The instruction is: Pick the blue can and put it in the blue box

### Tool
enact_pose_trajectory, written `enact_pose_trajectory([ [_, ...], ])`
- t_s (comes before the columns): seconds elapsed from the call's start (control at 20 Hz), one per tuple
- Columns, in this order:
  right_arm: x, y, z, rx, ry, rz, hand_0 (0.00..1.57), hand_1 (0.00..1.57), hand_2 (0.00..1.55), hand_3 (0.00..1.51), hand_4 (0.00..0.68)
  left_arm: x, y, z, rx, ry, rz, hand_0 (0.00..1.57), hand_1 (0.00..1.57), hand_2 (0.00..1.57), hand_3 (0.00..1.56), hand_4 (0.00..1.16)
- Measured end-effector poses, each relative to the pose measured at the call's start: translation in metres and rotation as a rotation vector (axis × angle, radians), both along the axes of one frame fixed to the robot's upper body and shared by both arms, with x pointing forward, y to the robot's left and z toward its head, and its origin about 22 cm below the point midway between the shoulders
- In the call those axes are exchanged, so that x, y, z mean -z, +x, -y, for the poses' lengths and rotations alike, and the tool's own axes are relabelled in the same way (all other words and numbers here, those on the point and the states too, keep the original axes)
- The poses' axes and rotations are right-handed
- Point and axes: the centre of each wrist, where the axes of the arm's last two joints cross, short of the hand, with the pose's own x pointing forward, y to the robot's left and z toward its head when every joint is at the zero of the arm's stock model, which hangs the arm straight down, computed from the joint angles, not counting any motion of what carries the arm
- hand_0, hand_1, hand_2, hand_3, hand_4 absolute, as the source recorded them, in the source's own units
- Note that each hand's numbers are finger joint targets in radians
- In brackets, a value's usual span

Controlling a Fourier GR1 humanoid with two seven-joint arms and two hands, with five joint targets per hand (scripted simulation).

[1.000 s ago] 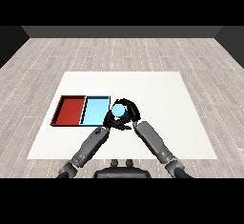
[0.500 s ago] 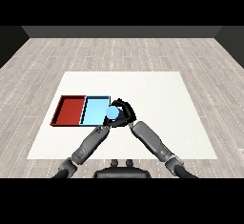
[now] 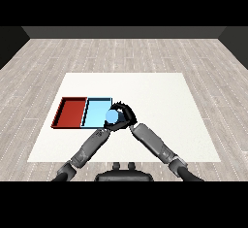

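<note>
The right hand (image 3: 123, 114) has carried the blue can (image 3: 112, 118) leftward, fingers curled round it, now over the right edge of the blue box (image 3: 95, 111) at centre-left. Lowering and release remain. The left hand (image 3: 103, 131) is largely hidden; its fingers I cannot tell

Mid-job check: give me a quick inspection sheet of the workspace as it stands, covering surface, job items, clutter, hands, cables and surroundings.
Surface: white rectangular table, flat.
Job's things: round light blue can held over the right edge of the shallow light blue tray; not yet set down in it.
Clutter: shallow red tray lies directly left of the light blue tray, side by side; nothing seen in it.
Robot hands: right robot hand curled round the can; left robot hand mostly hidden beneath the can, fingers not readable.
Cables: nothing seen.
Surroundings: grey wood-plank floor around the table, dark wall behind.
</note>
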Motion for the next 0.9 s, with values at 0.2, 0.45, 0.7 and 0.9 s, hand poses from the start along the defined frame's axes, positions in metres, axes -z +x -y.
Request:
enact_pose_trajectory([
  [0.2, 0.0034, -0.003, -0.0055, -0.003, 0.007, -0.012, 1.43, 1.43, 1.45, 1.39, 0.591, 0.0051, -0.0037, -0.0025, -0.021, -0.032, -0.001, 0.65, 0.65, 0.75, 0.52, 0.67],
  [0.45, 0.0019, -0.0018, -0.0042, -0.01, 0.016, -0.025, 1.44, 1.44, 1.45, 1.39, 0.58, 0.0057, -0.005, -0.0021, -0.012, -0.074, -0.01, 1.18, 1.18, 1.19, 1.03, 0.63],
  [0.7, -0.0021, 0.0008, -0.0032, -0.008, 0.055, -0.061, 1.25, 1.25, 1.3, 1.22, 0.275, 0.0029, -0.0052, 0.0005, -0.023, -0.132, -0.054, 1.57, 1.57, 1.54, 1.47, 0.66],
  [0.9, 0.0015, -0.0012, 0.0028, -0.013, 0.09, -0.098, 0.0, 0.0, 0.0, 0.0, 0.0, 0.0084, -0.0068, 0.0017, -0.013, -0.148, -0.081, 1.57, 1.57, 1.52, 1.45, 1.1],
])
